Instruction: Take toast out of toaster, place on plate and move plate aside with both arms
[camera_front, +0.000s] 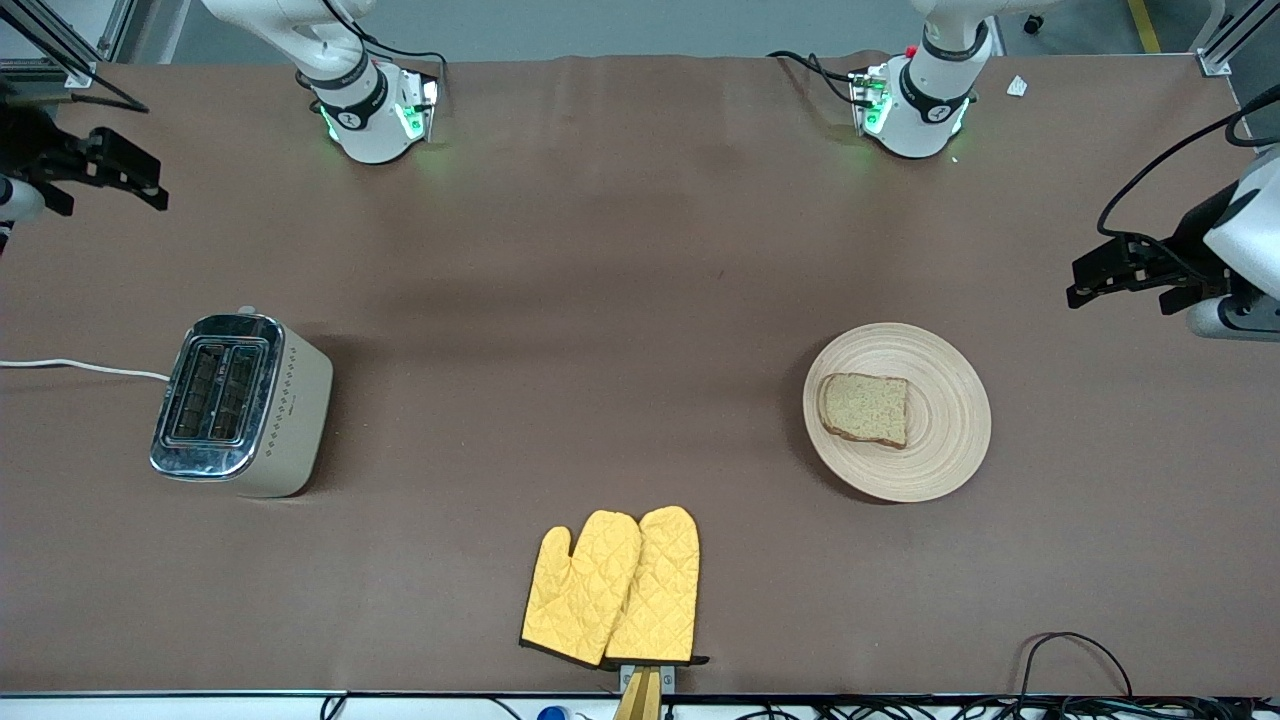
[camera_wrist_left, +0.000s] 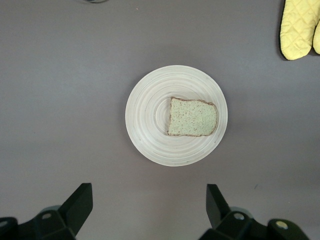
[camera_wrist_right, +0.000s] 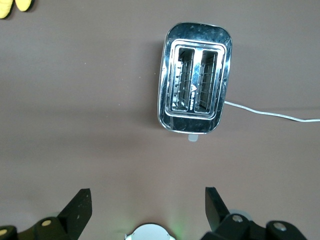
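The toast (camera_front: 866, 408) lies flat on the round light-wood plate (camera_front: 950, 440), toward the left arm's end of the table. Both show in the left wrist view, the toast (camera_wrist_left: 192, 117) on the plate (camera_wrist_left: 147, 115). My left gripper (camera_front: 1090, 280) is open and empty, held high over the table edge at the left arm's end, apart from the plate; its jaws (camera_wrist_left: 148, 205) stand wide. My right gripper (camera_front: 140, 180) is open and empty, high over the table at the right arm's end, with its jaws (camera_wrist_right: 147, 205) wide.
A chrome two-slot toaster (camera_front: 240, 400) stands toward the right arm's end, slots empty (camera_wrist_right: 195, 97), its white cable (camera_front: 80, 368) running off the table. Two yellow oven mitts (camera_front: 615, 585) lie near the front edge, midway along it.
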